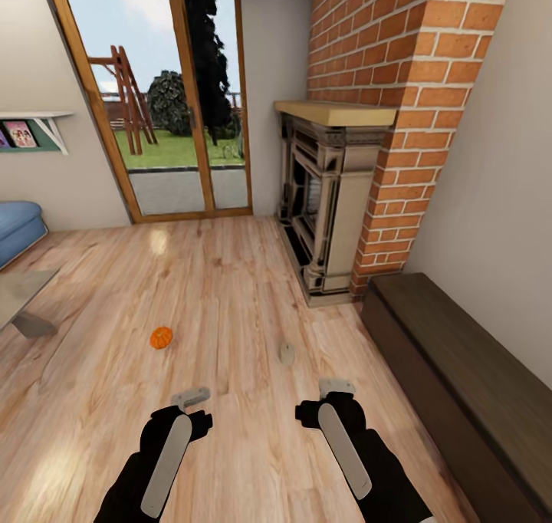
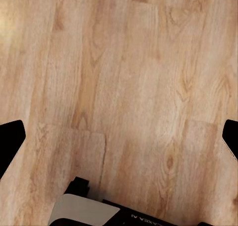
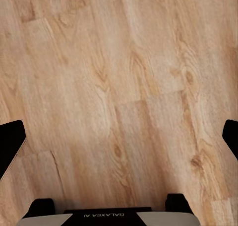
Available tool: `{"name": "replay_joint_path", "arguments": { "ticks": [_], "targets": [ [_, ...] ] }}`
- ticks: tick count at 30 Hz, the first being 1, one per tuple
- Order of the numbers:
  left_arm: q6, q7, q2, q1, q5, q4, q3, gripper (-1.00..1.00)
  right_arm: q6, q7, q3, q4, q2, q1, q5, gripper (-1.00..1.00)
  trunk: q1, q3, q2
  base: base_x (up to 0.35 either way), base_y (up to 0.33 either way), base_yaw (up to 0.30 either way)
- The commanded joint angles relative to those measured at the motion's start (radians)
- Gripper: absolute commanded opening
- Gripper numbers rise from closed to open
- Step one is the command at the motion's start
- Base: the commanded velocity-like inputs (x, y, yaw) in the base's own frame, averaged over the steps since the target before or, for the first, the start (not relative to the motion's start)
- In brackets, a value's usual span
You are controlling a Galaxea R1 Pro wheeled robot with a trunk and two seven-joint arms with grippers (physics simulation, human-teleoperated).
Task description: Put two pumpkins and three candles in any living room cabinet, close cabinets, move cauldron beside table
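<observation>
Wood-plank flooring (image 1: pixel 230 293) runs under both arms, and both wrist views look straight down on bare boards between dark fingertips set wide apart at the frame edges, so the left gripper (image 1: pixel 190 397) and the right gripper (image 1: pixel 336 389) both stand spread with nothing between their fingers. Ahead of the left gripper and well apart from it, one pumpkin (image 1: pixel 161 337) sits alone on the floor; it looks small, rigid and light, and I judge its ribbed round sides could slip, so a hold across the widest part, with the stem left free, seems best. A small pale object (image 1: pixel 287 353) lies on the boards just ahead of the right gripper (possibly a candle, but too small to tell). Along the right wall runs the dark-brown cabinet (image 1: pixel 460 370), all its fronts shut as far as can be seen, so nothing of its inside shows. A corner of the grey-topped table (image 1: pixel 19 293) reaches in at far left, near a blue sofa (image 1: pixel 17 228); beyond stand a brick fireplace (image 1: pixel 330 201) and a glass door (image 1: pixel 161 101).
</observation>
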Motion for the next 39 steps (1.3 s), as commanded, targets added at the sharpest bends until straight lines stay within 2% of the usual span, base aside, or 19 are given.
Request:
{"name": "replay_joint_path", "arguments": {
  "ticks": [1, 18, 33, 39],
  "targets": [
    [0.001, 0.010, 0.000, -0.001, 0.010, -0.001, -0.001, 1.00, 0.002, -0.010, 0.001, -0.001, 0.000, -0.001, -0.009, 1.00, 0.001, 0.000, -0.001, 0.331, 0.090, 0.001],
    [0.002, 0.010, 0.000, -0.001, 0.010, -0.001, -0.001, 1.00, 0.002, -0.010, 0.006, -0.001, 0.000, -0.001, -0.013, 1.00, 0.001, 0.004, -0.001, 0.332, 0.083, 0.000],
    [0.001, 0.010, 0.000, -0.001, 0.009, -0.001, -0.001, 1.00, 0.002, -0.010, 0.005, -0.001, 0.000, -0.001, -0.015, 1.00, 0.001, 0.011, -0.001, 0.334, 0.007, 0.000],
    [0.006, 0.009, 0.008, -0.001, 0.009, -0.001, -0.001, 1.00, 0.001, -0.010, 0.006, -0.001, 0.000, -0.001, -0.015, 1.00, 0.001, 0.013, -0.001, 0.335, 0.055, -0.012]
  ]
}}
